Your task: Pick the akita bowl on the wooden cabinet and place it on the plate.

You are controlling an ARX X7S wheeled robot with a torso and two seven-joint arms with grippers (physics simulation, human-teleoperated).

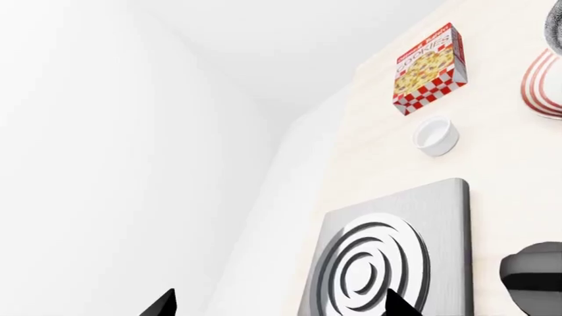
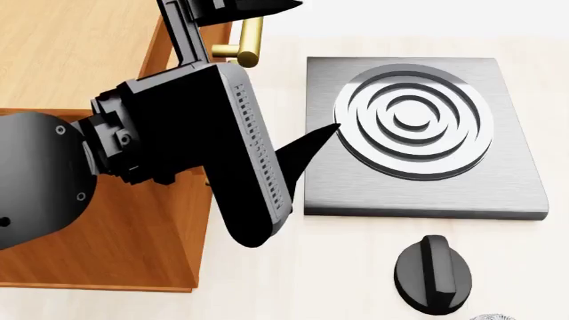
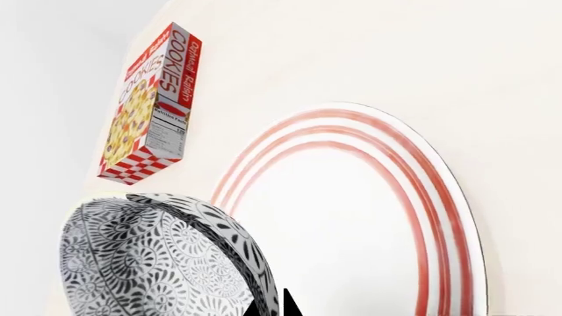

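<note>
Black right fingertips (image 3: pixel 263 308) sit almost together at the rim of the bowl (image 3: pixel 149 257), so your right gripper (image 3: pixel 276 306) is pinching that rim. In its wrist view the bowl hangs tilted, patterned outside facing the camera, over the near edge of the plate (image 3: pixel 351 217). You cannot tell from here whether it touches the plate. Beyond both, the cookie box (image 3: pixel 149 105) lies on the pale counter (image 3: pixel 369 46), apart from the plate.

Your left gripper (image 1: pixel 279 306) has its two tips spread wide with nothing between them. It hangs over the counter's edge by the steel burner plate (image 1: pixel 395 257). Past the burner, its wrist view shows the white cup (image 1: pixel 436 136), then the cookie box, with the plate's red rings at the frame's edge. The black knob (image 1: pixel 536 276) sits just beside the burner.

From the head view, your left arm (image 2: pixel 178 147) crosses in front of the cabinet (image 2: pixel 53 60) and its brass handle (image 2: pixel 244 40). The cabinet stands left of the burner.
</note>
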